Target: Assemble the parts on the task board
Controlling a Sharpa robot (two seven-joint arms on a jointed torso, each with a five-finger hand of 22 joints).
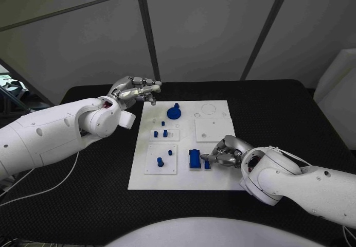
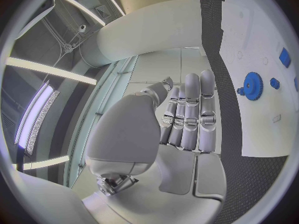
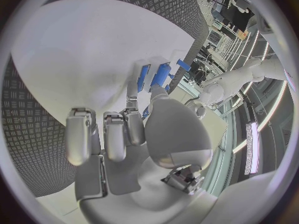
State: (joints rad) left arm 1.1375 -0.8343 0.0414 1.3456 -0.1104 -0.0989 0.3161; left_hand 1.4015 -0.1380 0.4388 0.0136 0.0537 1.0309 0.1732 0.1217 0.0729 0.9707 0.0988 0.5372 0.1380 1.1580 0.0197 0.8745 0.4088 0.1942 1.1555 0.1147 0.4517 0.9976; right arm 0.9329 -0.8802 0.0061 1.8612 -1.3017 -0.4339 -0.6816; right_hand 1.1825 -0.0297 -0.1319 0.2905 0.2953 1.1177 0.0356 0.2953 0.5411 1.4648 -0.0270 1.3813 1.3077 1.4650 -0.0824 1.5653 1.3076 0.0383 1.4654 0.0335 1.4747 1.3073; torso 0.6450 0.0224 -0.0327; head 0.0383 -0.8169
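Task board point(image 1: 185, 180): 1 blue gear point(image 1: 174, 111). L hand point(image 1: 137, 90) fingers curled, empty; R hand point(image 1: 223, 153) grip unclear.

Black table point(image 1: 297, 113) stood before grey wall panels point(image 1: 208, 36) split by dark strips, white cable point(image 1: 45, 188) trailed over the table's near left part, white object point(image 1: 337, 87) stood at far right.

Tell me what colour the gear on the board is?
Blue; the gear shows best in the left wrist view.
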